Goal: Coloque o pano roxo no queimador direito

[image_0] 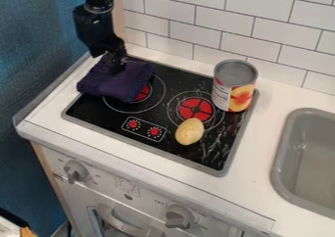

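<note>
Purple cloth [108, 86] partly over burner [142, 92], my gripper [116, 67] angled down at it; opening, hold I can't tell; black cooktop [98, 114], tiled wall [190, 15].

Looks like a toy kitchen. Has a stovetop [98, 114] near the left edge of the counter [262, 138], a sink [281, 150] farther right, tiles [196, 15] along the back edge.

Cloth [108, 84] seems partly on left burner [142, 93], can [230, 93] behind potato [190, 131]
</note>
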Action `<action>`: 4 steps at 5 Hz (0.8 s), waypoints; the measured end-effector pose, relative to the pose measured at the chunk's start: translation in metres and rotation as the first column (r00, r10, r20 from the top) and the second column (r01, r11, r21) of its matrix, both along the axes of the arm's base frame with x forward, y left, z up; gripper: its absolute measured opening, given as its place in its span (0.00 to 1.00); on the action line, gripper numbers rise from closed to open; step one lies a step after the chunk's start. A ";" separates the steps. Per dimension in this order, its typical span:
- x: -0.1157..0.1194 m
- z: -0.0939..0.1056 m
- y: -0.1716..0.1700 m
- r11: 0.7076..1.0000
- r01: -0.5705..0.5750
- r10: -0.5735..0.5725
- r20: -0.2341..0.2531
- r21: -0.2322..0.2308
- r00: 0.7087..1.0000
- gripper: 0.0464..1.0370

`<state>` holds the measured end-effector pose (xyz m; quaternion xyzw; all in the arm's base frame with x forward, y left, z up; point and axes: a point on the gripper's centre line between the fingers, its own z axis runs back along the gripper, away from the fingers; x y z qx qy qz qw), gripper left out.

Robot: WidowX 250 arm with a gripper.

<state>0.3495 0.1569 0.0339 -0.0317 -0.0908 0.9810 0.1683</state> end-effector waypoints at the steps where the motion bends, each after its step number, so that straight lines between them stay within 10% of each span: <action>1: -0.001 -0.016 0.016 0.998 -0.057 0.057 -0.031 -0.001 0.998 0.96; 4: 0.008 -0.038 -0.003 0.996 -0.026 0.021 -0.064 -0.083 0.998 0.96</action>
